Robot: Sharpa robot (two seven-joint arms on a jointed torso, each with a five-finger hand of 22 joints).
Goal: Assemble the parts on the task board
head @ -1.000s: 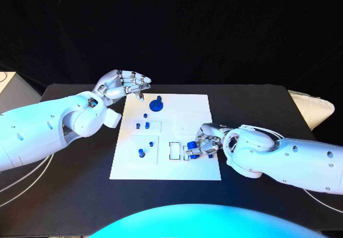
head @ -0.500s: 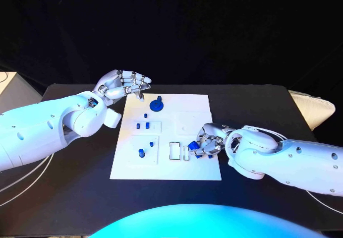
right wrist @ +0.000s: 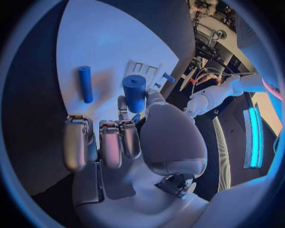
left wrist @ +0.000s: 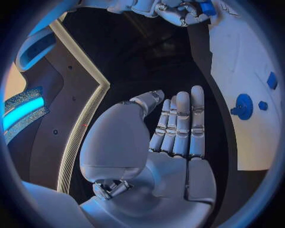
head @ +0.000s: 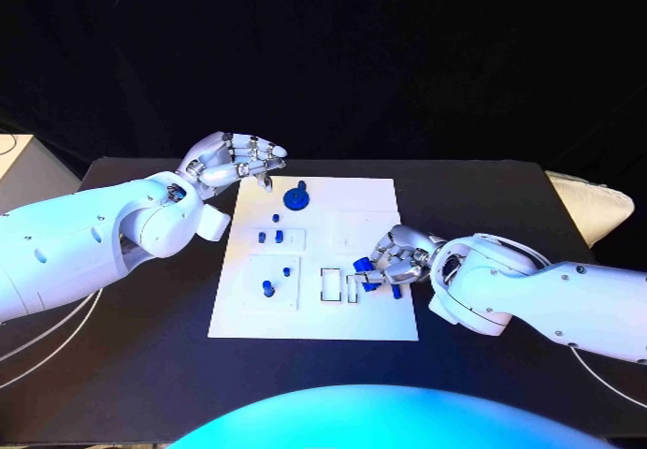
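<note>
The right hand (head: 391, 264) pinches a blue cylindrical peg (right wrist: 135, 92) above the task board (head: 378, 318) at about four o'clock, likely for insertion. The left hand (head: 232, 161), empty with fingers loosely curled, waits off the board's eleven o'clock corner over the worktop (head: 135, 374).

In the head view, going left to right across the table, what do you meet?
Left robot hand → round blue part at the task board's far edge → blue part held by the right robot hand.

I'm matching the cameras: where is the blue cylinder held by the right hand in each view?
Head view: blue cylinder at the right hand's fingertips, over the white task board.
Left wrist view: in the far hand, past the board.
Right wrist view: at the fingertips, before the board.
Shared landmark: the board.
</note>
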